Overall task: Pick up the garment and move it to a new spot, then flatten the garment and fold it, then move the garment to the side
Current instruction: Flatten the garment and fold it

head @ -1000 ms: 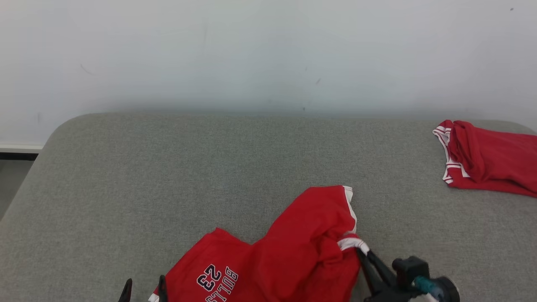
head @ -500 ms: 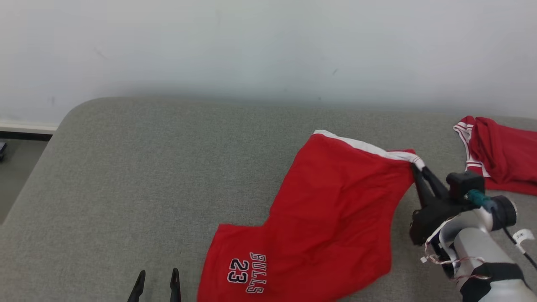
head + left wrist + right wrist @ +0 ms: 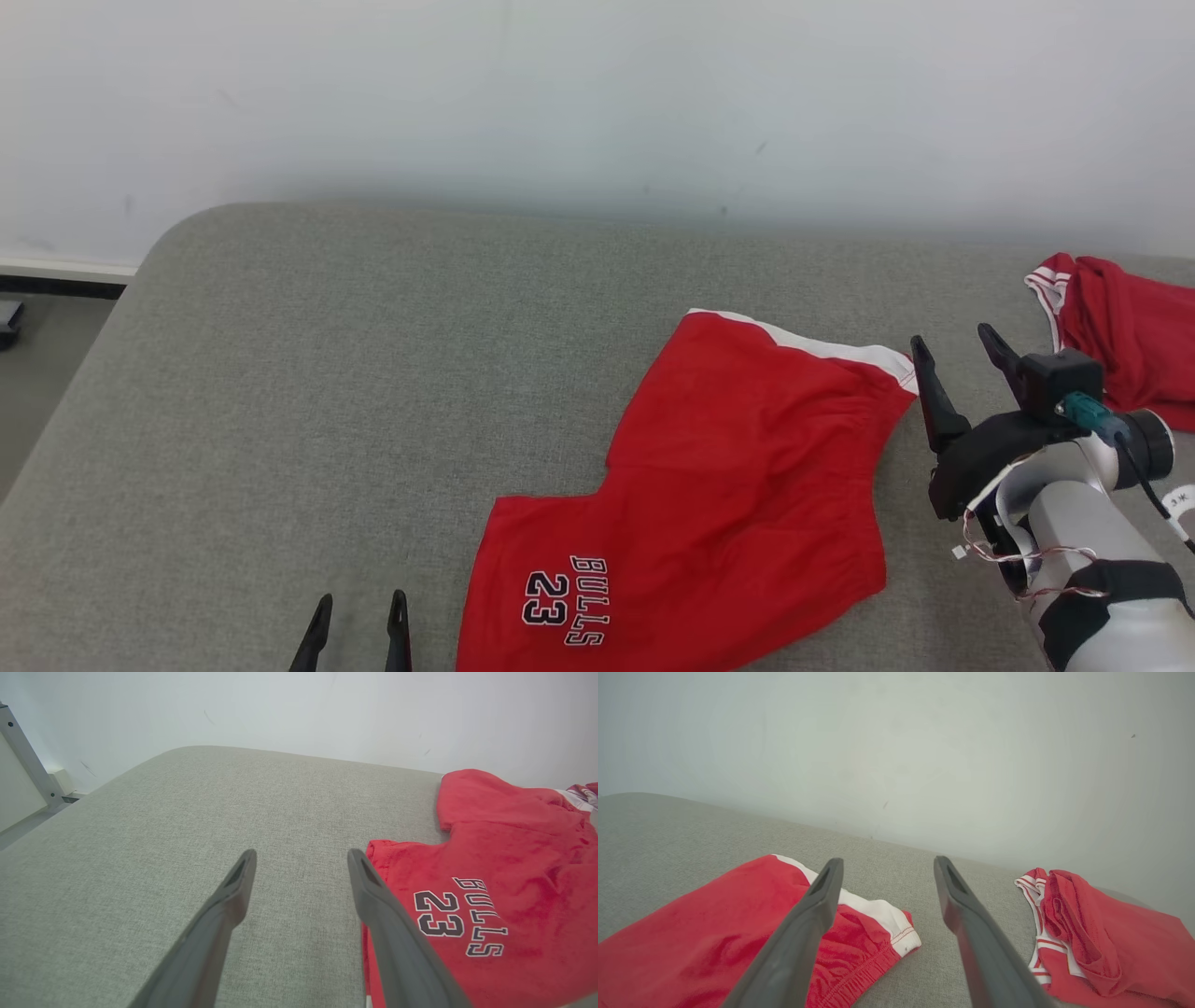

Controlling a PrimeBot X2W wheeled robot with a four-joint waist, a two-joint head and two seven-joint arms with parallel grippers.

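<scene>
While the right gripper is hovering by the cloth: its fingers are standing wide apart, gripping nothing.
Red shorts: lying spread on the gray cushion, right of centre, wrinkled in places and not yet folded.
Key relation: the white-trimmed corner is sitting just to the left of the right gripper, close by its left finger.
Long axis: running diagonally from the near left up to that far-right corner.
Left gripper: fingers apart and empty, waiting just beside the leg carrying the "BULLS 23" print.
Nearer arm: each is sitting close to one end, so I judge the flattening is calling for both.
Surroundings: a second red garment is lying crumpled to the right of the right gripper, apart from the shorts, and a wide sweep is risking a snag on it.
</scene>
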